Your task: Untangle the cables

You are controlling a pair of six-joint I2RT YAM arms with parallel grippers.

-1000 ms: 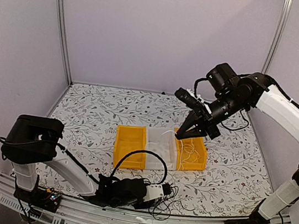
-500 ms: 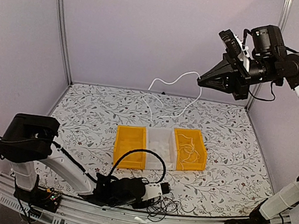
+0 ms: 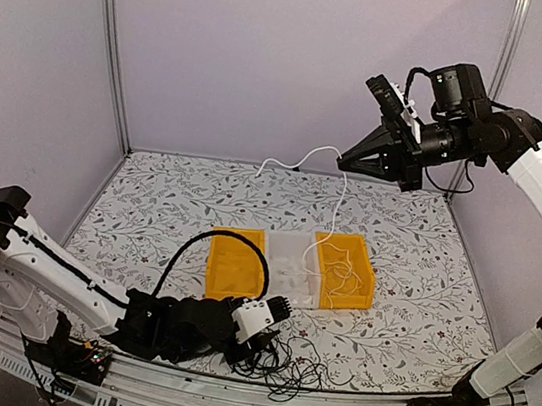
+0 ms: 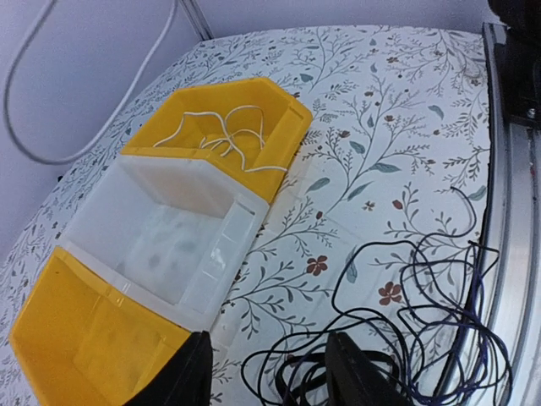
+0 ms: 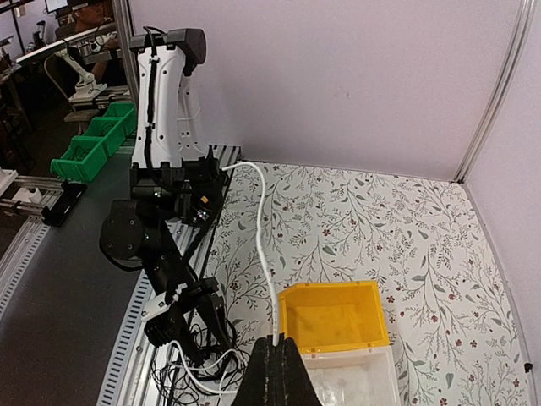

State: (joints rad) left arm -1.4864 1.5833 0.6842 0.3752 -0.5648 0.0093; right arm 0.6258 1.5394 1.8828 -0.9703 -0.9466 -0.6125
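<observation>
My right gripper (image 3: 343,160) is raised high over the back of the table and shut on a white cable (image 3: 337,212). That cable droops over the clear middle bin, and a free end trails left. In the right wrist view the white cable (image 5: 260,237) rises from the shut fingertips of my right gripper (image 5: 275,342). My left gripper (image 3: 276,308) hangs open just above a black cable tangle (image 3: 288,372) at the table's near edge. In the left wrist view my left gripper (image 4: 266,347) holds nothing, and the black tangle (image 4: 414,330) lies below and to the right.
Three bins stand in a row mid-table: a yellow bin (image 3: 225,277), a clear bin (image 3: 293,262) and the yellow one with coiled white cable (image 4: 224,139). A metal rail (image 4: 516,211) runs along the near edge beside the tangle. A bluish strand (image 5: 199,365) lies among the black cables.
My left gripper has opened and lifted off the black tangle toward the bins, its arm swinging left. My right gripper rose from the bin with the white cable, then dropped slightly.
</observation>
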